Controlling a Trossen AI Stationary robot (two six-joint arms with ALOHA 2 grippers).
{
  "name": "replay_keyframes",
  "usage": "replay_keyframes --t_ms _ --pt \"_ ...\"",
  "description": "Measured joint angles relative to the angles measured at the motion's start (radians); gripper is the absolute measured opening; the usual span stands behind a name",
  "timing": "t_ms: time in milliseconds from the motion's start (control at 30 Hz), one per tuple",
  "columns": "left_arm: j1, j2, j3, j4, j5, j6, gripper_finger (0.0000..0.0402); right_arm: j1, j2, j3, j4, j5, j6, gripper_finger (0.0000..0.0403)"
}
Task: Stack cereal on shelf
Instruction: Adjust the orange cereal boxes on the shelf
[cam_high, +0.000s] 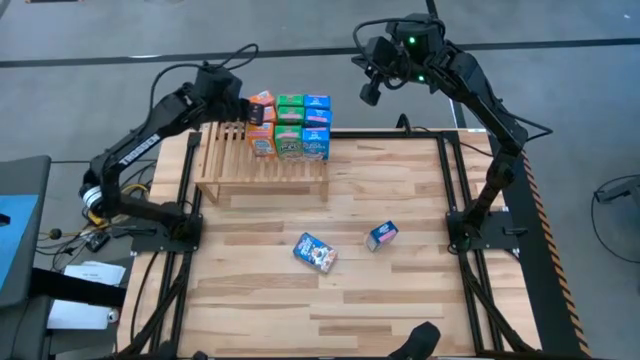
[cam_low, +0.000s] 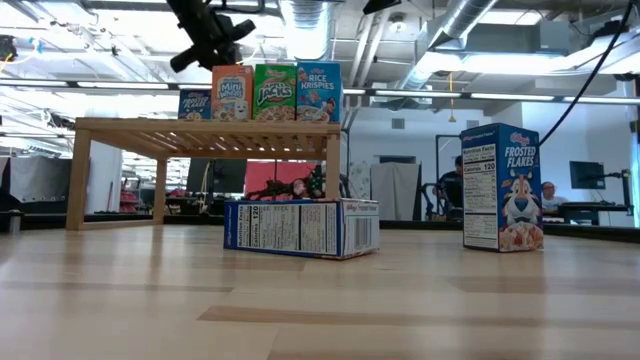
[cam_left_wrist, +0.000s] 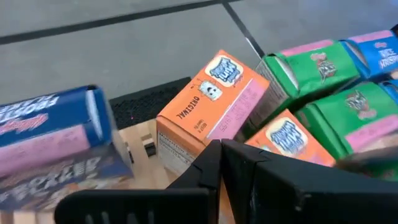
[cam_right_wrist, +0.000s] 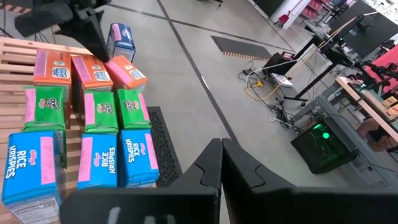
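Note:
The light-wood slatted shelf (cam_high: 262, 160) stands at the table's far left. On its far right part is a block of cereal boxes (cam_high: 292, 125) in orange, green and blue, in one layer. One orange box (cam_left_wrist: 211, 106) in the back row stands askew at the block's left end. A blue box (cam_left_wrist: 50, 137) stands apart to its left. My left gripper (cam_left_wrist: 219, 152) is shut, with its tips right at the askew orange box. My right gripper (cam_right_wrist: 221, 152) is shut and holds nothing, high above the table's far right edge. Two more boxes (cam_high: 315, 252) (cam_high: 382, 235) are on the table. My left gripper comes slanting down from the table's left, its shut fingertips (cam_right_wrist: 99, 53) at the lower side of the askew orange box (cam_left_wrist: 186, 140). I cannot tell whether they touch it. The box rests askew on the shelf slats.
On the plank table, one box (cam_low: 300, 227) lies flat near the middle and a blue one (cam_low: 500, 187) stands upright to its right. The shelf's left half (cam_high: 215, 150) is bare slats but for a blue box at the back. Dark frame rails run along both table sides (cam_high: 455, 190).

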Motion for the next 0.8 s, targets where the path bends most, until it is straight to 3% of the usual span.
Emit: replay_keyframes --t_ms 400,567,667,800 --pt "0.008 -0.010 0.026 0.022 -0.002 0.018 0.0000 0.000 0.000 0.000 -0.002 -0.002 -0.008 0.0026" --pt "0.008 -0.020 0.059 0.201 -0.024 0.019 0.0000 -0.013 0.007 0.001 0.028 -0.020 -0.012 0.0026" --pt "0.024 0.022 0.061 0.324 0.008 0.029 0.0000 -0.022 0.020 -0.001 0.042 -0.073 -0.007 0.0026" --pt "0.067 0.123 0.116 0.310 0.028 0.046 0.0000 -0.029 0.025 0.002 0.053 -0.087 -0.004 0.0026"
